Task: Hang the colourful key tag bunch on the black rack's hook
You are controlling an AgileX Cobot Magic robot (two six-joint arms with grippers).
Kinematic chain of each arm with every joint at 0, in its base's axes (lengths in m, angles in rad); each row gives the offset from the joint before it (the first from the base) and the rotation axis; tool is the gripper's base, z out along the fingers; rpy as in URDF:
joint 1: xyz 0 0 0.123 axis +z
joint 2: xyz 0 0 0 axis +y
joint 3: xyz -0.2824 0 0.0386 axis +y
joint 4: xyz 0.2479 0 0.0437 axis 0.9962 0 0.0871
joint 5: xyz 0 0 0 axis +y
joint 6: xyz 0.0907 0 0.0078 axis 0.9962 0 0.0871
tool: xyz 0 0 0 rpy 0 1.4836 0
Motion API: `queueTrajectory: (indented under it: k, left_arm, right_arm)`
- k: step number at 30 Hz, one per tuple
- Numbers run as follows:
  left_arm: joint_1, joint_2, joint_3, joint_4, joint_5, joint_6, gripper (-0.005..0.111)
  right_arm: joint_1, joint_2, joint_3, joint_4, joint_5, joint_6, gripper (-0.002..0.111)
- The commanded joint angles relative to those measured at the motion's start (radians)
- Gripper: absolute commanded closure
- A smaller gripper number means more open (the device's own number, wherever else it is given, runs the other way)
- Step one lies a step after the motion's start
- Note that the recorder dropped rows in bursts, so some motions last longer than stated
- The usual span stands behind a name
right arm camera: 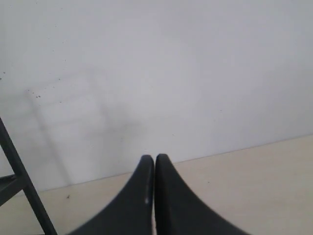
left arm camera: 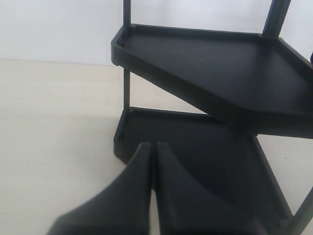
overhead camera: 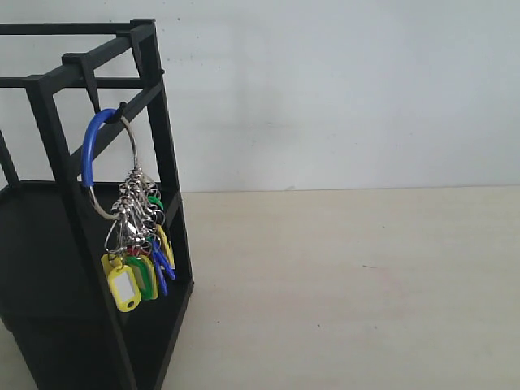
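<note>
In the exterior view the colourful key tag bunch [overhead camera: 134, 236] hangs by its silver ring and blue sleeve from the thin black hook [overhead camera: 119, 108] at the top of the black rack [overhead camera: 166, 146]. Its clips and yellow, green, blue tags dangle beside the rack's front post. No gripper shows in that view. My left gripper [left arm camera: 154, 147] is shut with nothing in it, its tips in front of the rack's lower shelf [left arm camera: 210, 152]. My right gripper [right arm camera: 154, 159] is also shut and empty, facing the white wall, with one rack bar [right arm camera: 22, 183] at the frame's edge.
The rack stands on a pale wooden table [overhead camera: 349, 284] against a white wall [overhead camera: 341, 89]. The left wrist view shows the rack's upper shelf [left arm camera: 205, 63] above the lower one.
</note>
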Motion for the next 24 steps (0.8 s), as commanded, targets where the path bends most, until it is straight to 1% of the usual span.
queueTrajectory:
  k: [1,6,8,11,13,15,16,18,24]
  left_arm:
    - [-0.001,-0.002,0.003,0.005,-0.008,0.003,0.102]
    - [-0.001,-0.002,0.003,0.005,-0.008,0.003,0.102]
    - [-0.001,-0.002,0.003,0.005,-0.008,0.003,0.102]
    - [-0.001,-0.002,0.003,0.005,-0.008,0.003,0.102]
    - [-0.001,-0.002,0.003,0.005,-0.008,0.003,0.102]
    - [-0.001,-0.002,0.003,0.005,-0.008,0.003,0.102]
    - [-0.001,-0.002,0.003,0.005,-0.008,0.003,0.102]
    - [-0.001,-0.002,0.003,0.005,-0.008,0.003,0.102]
    - [-0.001,-0.002,0.003,0.005,-0.008,0.003,0.102]
  right_arm:
    - [-0.003,-0.004,0.004,-0.014,0.069,-0.025,0.108]
    - [-0.003,-0.004,0.004,-0.014,0.179,-0.022,0.108]
    - [0.0,-0.004,0.004,-0.067,0.233,0.017,0.108]
    - [0.0,-0.004,0.004,-0.33,0.32,0.237,0.108]
    - [0.0,-0.004,0.004,-0.575,0.36,0.421,0.108]
    - [0.0,-0.004,0.004,-0.77,0.391,0.567,0.108]
    - [0.0,-0.004,0.004,-0.846,0.411,0.631,0.108]
    - [0.0,-0.004,0.004,-0.942,0.475,0.698,0.108]
    - [0.0,-0.004,0.004,-0.941,0.489,0.7,0.108]
